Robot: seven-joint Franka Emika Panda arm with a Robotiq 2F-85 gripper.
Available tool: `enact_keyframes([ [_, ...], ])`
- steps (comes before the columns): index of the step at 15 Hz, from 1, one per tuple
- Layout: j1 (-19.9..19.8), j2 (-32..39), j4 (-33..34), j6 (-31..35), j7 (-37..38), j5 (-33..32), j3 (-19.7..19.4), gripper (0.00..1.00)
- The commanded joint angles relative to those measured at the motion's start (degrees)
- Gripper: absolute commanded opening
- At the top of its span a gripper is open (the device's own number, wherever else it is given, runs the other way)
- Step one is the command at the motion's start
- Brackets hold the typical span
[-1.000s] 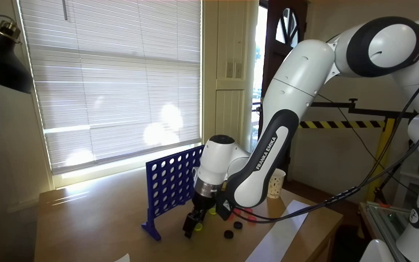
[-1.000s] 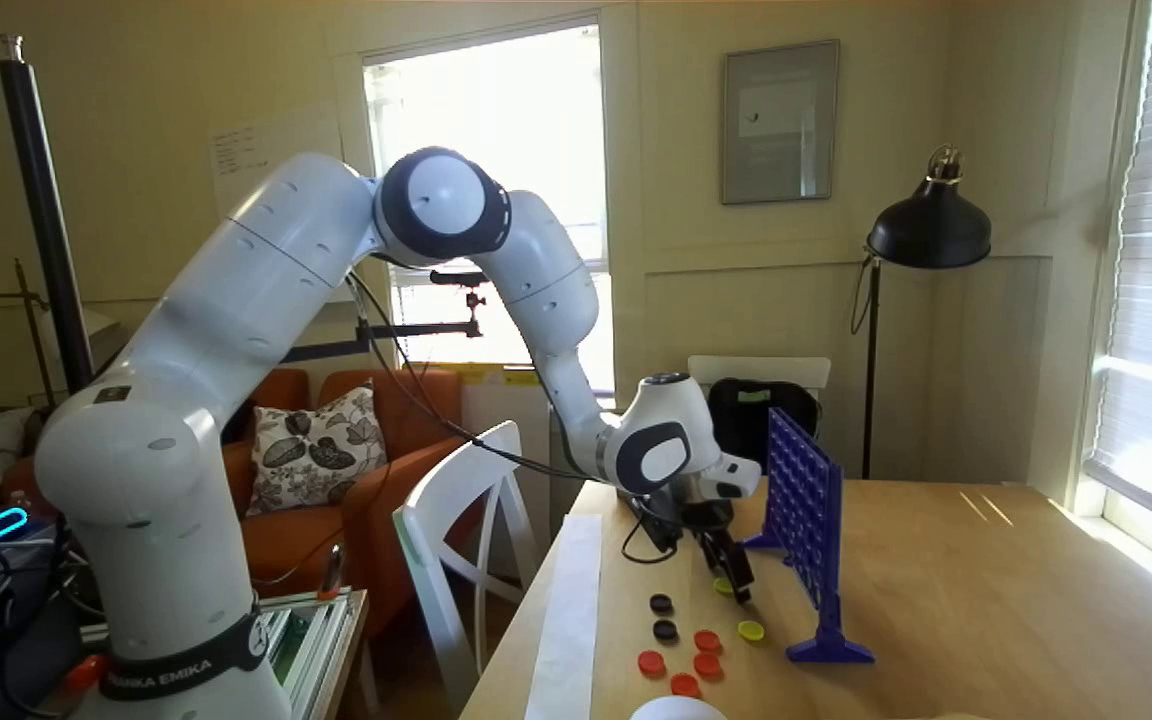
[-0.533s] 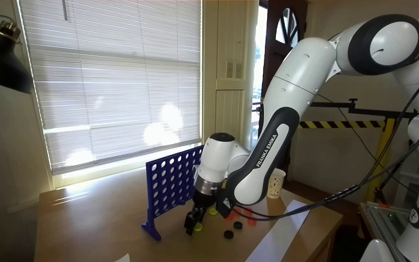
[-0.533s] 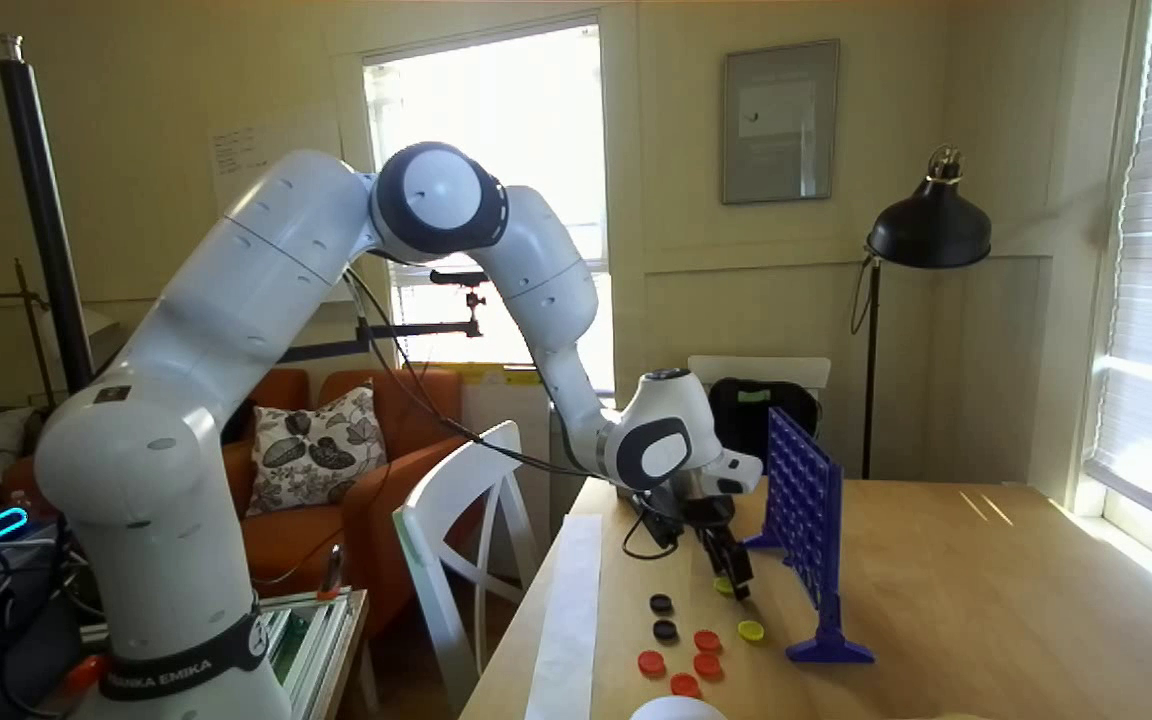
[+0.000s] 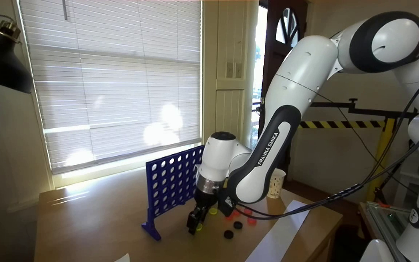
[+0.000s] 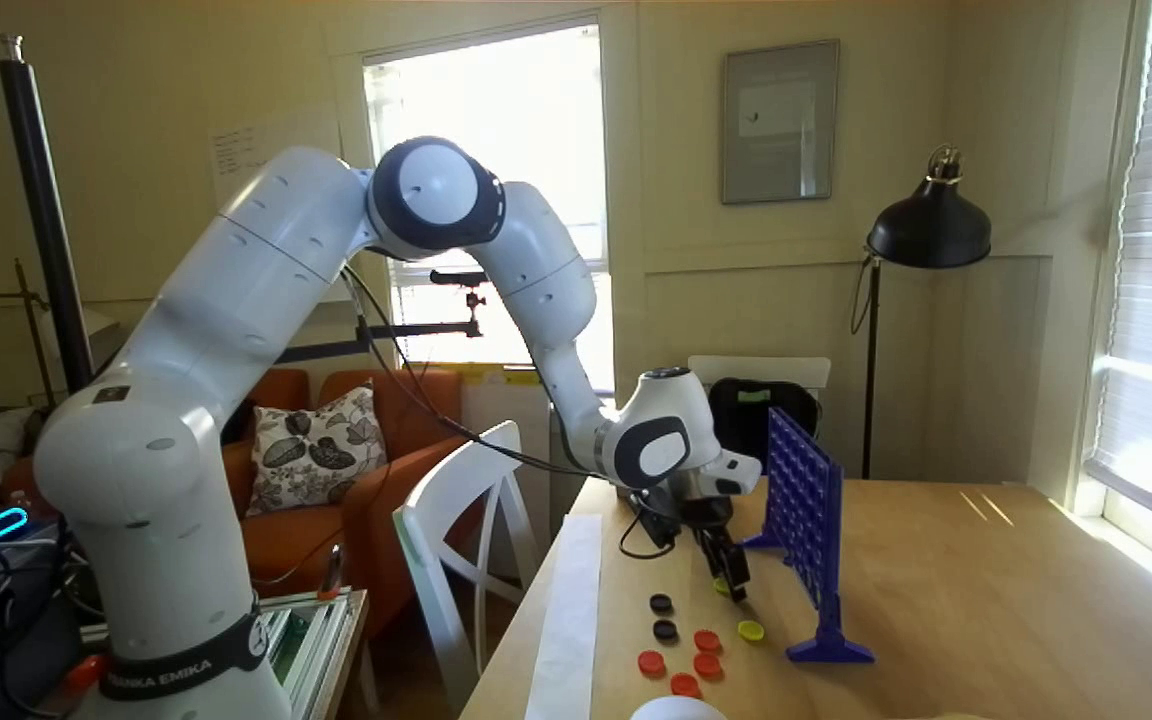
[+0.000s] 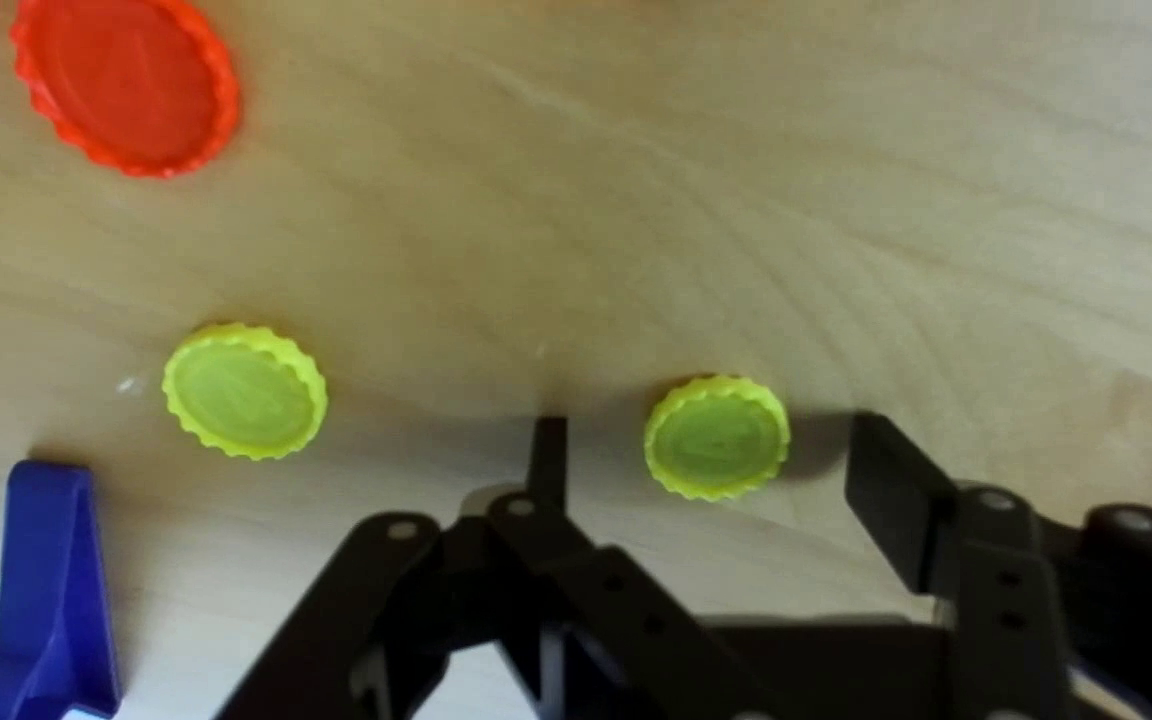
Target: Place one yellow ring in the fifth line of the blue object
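In the wrist view a yellow ring [image 7: 717, 438] lies flat on the table between the spread fingers [image 7: 901, 500] of my gripper [image 7: 708, 424], with a gap on either side. The gripper is open and low over the wood. A second yellow ring [image 7: 246, 390] rests outside the jaws; it also shows in both exterior views [image 5: 213, 211] [image 6: 751, 631]. The blue object [image 5: 173, 182] stands upright beside the gripper [image 5: 197, 226], its holes free of tokens where I can see them; the arm hides its far end. One blue foot [image 7: 51, 600] shows at the wrist view's lower left.
Two black tokens [image 6: 663, 617] and several red tokens [image 6: 706, 641] lie close by on the table [image 6: 986, 600]. A patterned cup [image 5: 276, 183] stands further along. A white paper strip [image 6: 566, 610] runs along the table's side, near a white chair [image 6: 466, 500].
In the exterior views the gripper has shifted slightly away from the blue object, and the upper arm has risen a little. Both yellow rings stay where they were.
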Motion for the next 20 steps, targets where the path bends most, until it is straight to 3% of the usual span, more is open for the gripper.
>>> enact_keyframes([
  [1, -0.5, -1.5, -1.7, -1.6, -1.5, 1.2, 0.7, 0.54],
  [3, -0.5, -1.4, -1.7, -1.8, -1.5, 1.1, 0.6, 0.57],
  [10, -0.7, -2.0, -1.6, -2.8, -1.5, 1.0, 1.0, 0.1],
  [14, -1.3, -2.0, -1.4, -3.3, -2.1, 1.1, 1.6, 0.1],
  [15, -1.5, -2.0, -1.3, -3.4, -2.2, 1.1, 1.8, 0.25],
  [16, -1.5, -2.0, -1.4, -3.3, -2.3, 1.1, 1.8, 0.1],
  [20, -1.1, -2.1, -1.5, -3.3, -2.4, 0.8, 1.5, 0.1],
])
